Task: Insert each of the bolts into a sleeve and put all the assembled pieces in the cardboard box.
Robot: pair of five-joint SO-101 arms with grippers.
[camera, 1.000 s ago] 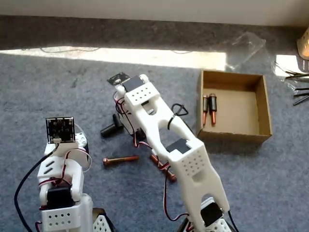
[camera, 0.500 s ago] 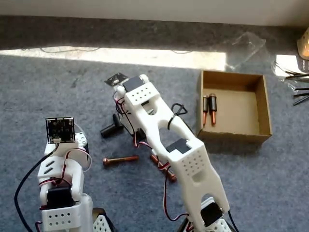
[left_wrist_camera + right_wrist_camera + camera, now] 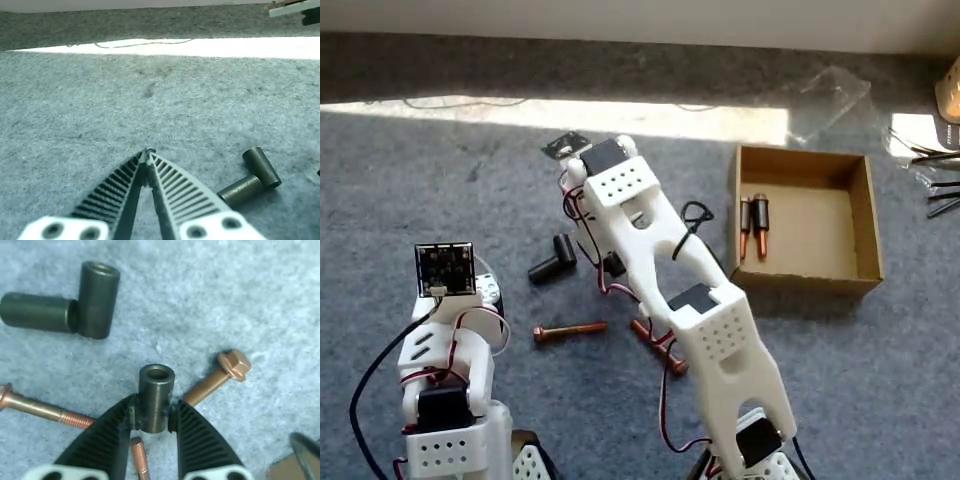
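Two assembled pieces (image 3: 752,226), each a copper bolt seated in a dark sleeve, lie in the open cardboard box (image 3: 865,215). You still have loose copper hex-head bolts (image 3: 215,377) and two bare dark cylindrical metal sleeves (image 3: 75,307) on the grey carpet (image 3: 440,180). Your right gripper (image 3: 152,409), its arm stretched over the carpet beside the box, is clamped on a third dark sleeve (image 3: 156,385). Your left gripper (image 3: 146,162) is pressed together, empty, angled down at the carpet.
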